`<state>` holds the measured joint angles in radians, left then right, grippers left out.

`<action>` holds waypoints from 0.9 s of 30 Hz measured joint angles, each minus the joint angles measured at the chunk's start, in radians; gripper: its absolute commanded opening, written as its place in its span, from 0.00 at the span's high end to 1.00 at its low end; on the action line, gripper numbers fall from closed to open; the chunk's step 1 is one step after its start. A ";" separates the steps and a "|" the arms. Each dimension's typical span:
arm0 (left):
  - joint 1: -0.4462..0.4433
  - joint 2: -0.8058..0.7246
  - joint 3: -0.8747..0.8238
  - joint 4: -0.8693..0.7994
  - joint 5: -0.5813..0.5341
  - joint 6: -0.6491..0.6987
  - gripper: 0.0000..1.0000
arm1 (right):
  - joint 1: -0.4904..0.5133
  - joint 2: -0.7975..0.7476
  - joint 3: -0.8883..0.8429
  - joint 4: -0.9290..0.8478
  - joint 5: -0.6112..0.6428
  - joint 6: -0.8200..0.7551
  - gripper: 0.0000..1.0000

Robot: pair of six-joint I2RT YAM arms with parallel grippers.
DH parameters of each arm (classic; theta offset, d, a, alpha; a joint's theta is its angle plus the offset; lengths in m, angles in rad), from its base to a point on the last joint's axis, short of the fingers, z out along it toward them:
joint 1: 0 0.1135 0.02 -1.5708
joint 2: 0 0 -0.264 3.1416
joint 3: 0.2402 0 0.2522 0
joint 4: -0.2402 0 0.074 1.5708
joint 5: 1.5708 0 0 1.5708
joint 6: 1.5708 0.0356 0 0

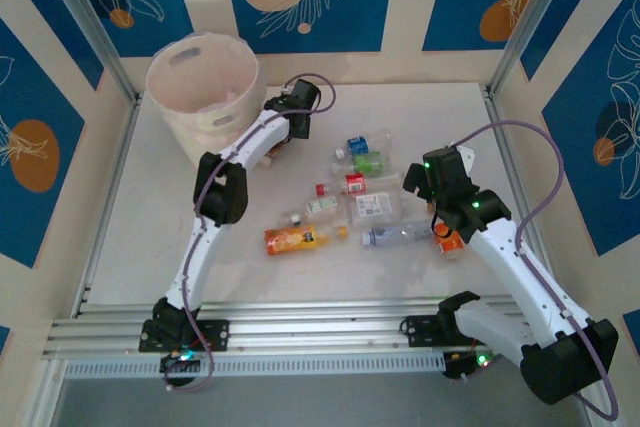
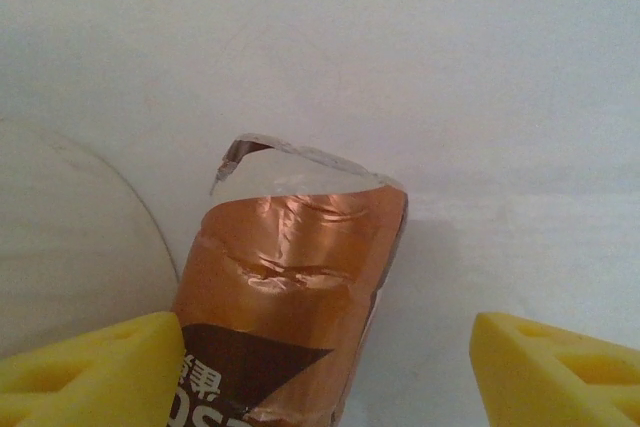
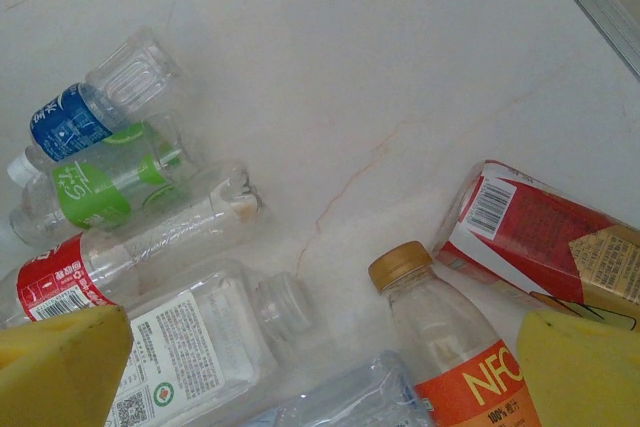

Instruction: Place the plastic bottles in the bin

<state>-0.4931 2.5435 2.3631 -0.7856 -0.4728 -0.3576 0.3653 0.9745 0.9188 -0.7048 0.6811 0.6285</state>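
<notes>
The left gripper (image 2: pixel 320 372) has its fingers apart around a dented brown bottle (image 2: pixel 290 287), which lies on the table (image 1: pixel 150 237) at the far left, just beside the foot of the bin (image 1: pixel 190 132); the left finger (image 2: pixel 95 372) is still above the bottle, the other one is well apart from it, so nothing is clamped yet. I think the main risk is here; if the jaws close from one side only, the bottle can slide or turn on the smooth table, and the soft, crushed body with its shiny label can slip out. The bin is tall and probably light; a lift that is too low can knock the bottle on its wall, or push the bin away. The right gripper (image 3: pixel 320 387) hangs wide open over the crowded bottles on the right, an orange-label bottle (image 3: pixel 455 357) and a red pack (image 3: pixel 530 227) under it; there it can catch two things together, or nudge the round clear bottles (image 1: pixel 360 187) so they roll off.
</notes>
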 measured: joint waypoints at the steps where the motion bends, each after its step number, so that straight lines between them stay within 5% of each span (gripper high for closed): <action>1: 0.000 0.005 0.006 0.000 0.000 0.000 0.26 | 0.000 0.000 0.000 0.000 0.000 0.000 0.01; 9: 0.005 0.011 0.019 -0.013 0.008 0.005 0.30 | 0.000 0.000 0.000 0.000 0.000 0.000 0.01; 19: -0.018 0.013 0.008 -0.077 -0.014 -0.015 0.16 | 0.000 0.000 0.000 0.000 0.000 0.001 0.01; 27: -0.021 0.013 -0.006 -0.097 -0.030 -0.020 0.25 | 0.000 0.000 0.000 -0.001 0.000 0.001 0.01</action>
<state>-0.5144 2.5565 2.3569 -0.8829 -0.5026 -0.3775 0.3653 0.9745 0.9188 -0.7055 0.6811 0.6292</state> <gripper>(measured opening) 0.789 0.993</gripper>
